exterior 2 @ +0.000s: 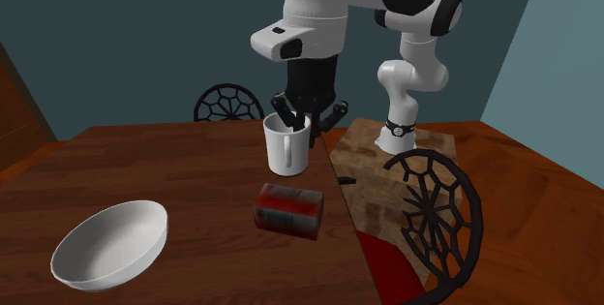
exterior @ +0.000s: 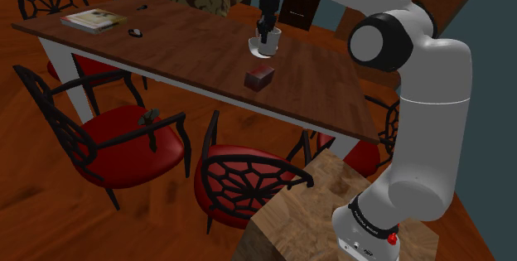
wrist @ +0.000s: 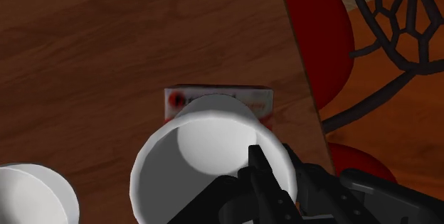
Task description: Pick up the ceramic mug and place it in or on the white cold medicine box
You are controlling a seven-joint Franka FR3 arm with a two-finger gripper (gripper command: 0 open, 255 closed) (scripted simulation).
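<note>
A white mug (exterior: 265, 44) hangs above the wooden table (exterior: 174, 40), with my gripper (exterior: 265, 29) shut on its rim. One finger reaches inside the mug (exterior 2: 287, 145) and the other presses the outside wall, seen from the second exterior view at the gripper (exterior 2: 295, 119). A small red and white box (exterior 2: 287, 206) lies flat on the table, just below and in front of the mug. In the wrist view the mug (wrist: 213, 151) covers part of the box (wrist: 217, 98), and the gripper (wrist: 284, 173) clasps the mug's wall.
A white bowl (exterior 2: 108, 243) sits on the table beside the box. Books (exterior: 93, 19) and a small dark object (exterior: 134, 32) lie at the table's far end. Red-cushioned black chairs (exterior: 132, 143) line the near side. The wooden stand (exterior: 306, 218) is close.
</note>
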